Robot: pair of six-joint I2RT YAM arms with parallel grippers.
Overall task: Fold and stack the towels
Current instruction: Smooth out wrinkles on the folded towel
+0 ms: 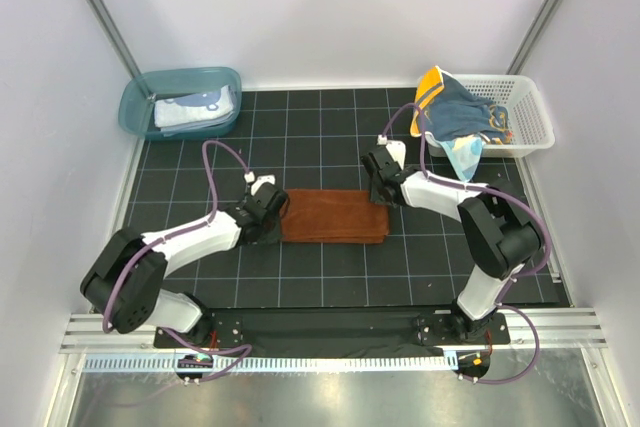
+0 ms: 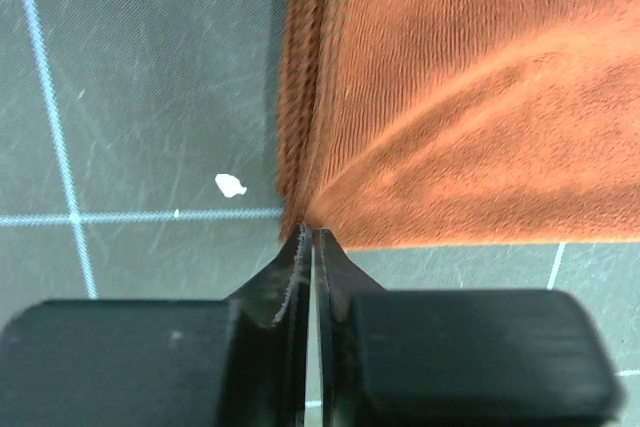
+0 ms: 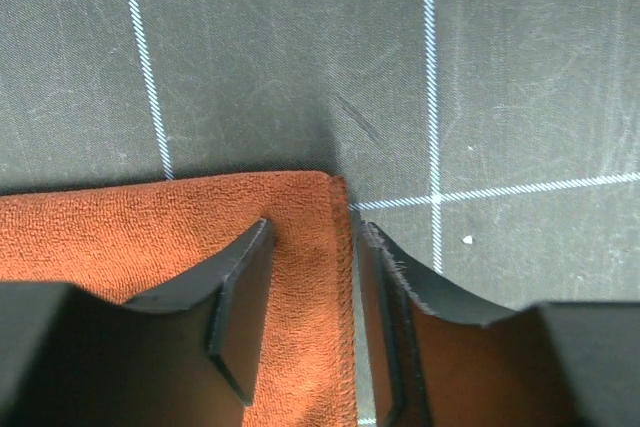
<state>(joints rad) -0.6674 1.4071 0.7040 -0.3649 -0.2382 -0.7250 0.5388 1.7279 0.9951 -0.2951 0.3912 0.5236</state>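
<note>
A rust-brown towel (image 1: pixel 333 215) lies folded into a flat strip in the middle of the mat. My left gripper (image 1: pixel 270 209) is at its left end. In the left wrist view the jaws are pressed together at the towel's (image 2: pixel 460 97) near corner, and creases in the cloth run into the left gripper's (image 2: pixel 312 232) tips. My right gripper (image 1: pixel 383 187) is at the strip's right end, open. There one finger (image 3: pixel 240 277) stands over the towel (image 3: pixel 150 217) and the other finger (image 3: pixel 400 287) is just off its hemmed edge. Navy and teal patterned towels (image 1: pixel 458 119) hang over the basket rim.
A teal tub (image 1: pixel 140 97) at the back left holds a pale blue and white towel (image 1: pixel 195 110). A white lattice basket (image 1: pixel 525 112) stands at the back right. The black gridded mat (image 1: pixel 330 147) covers the table between white walls.
</note>
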